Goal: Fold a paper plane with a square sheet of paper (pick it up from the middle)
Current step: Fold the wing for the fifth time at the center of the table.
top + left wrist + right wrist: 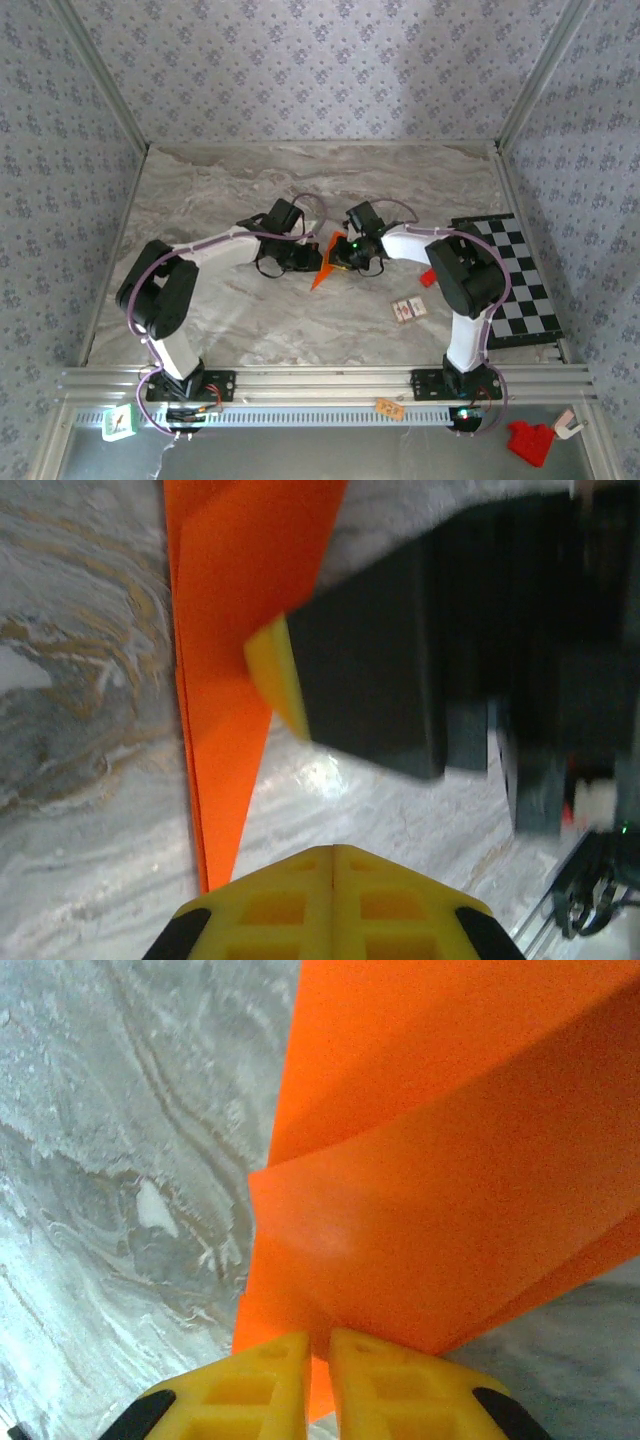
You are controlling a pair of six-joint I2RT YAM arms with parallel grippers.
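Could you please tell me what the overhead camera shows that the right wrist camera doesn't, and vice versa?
Overhead: the left arm and right arm meeting mid-table, a checkered board, a small red block and a card. Right wrist: the right gripper part open at the edge of the orange paper, its folded layers overlapping. Both: that paper on the marbled table.

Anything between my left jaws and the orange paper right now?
Nothing visible does. The orange paper lies just ahead of the left gripper, its tip beside the shut jaws; the right gripper is part open on the other side.
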